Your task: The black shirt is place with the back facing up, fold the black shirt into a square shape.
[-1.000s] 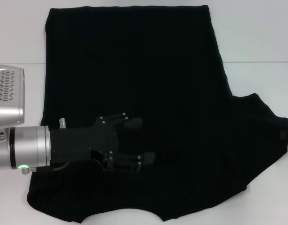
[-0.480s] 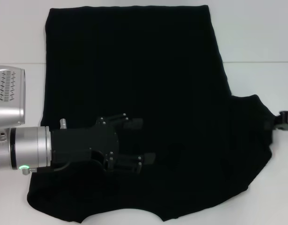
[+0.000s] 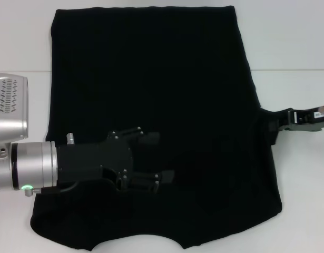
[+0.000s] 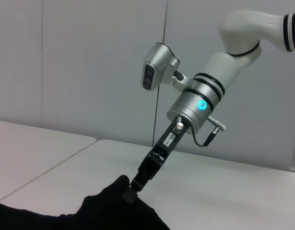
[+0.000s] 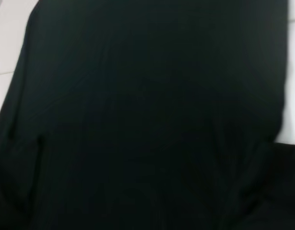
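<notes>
The black shirt (image 3: pixel 151 105) fills the frame's middle, barely folded: the right gripper (image 3: pixel 280 124) pinches its sleeve at right, the left gripper (image 3: pixel 151 158) hangs spread at lower left.

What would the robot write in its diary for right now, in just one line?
step: folding right sleeve inward | right claw: shut on black shirt sleeve, pulling it over the body | left claw: open, hanging above shirt | table: white

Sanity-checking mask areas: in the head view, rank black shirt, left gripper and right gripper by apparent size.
1. black shirt, by far the largest.
2. left gripper, hanging above the shirt, open.
3. right gripper, smallest, pinching the sleeve; partly cut off by the frame edge.
</notes>
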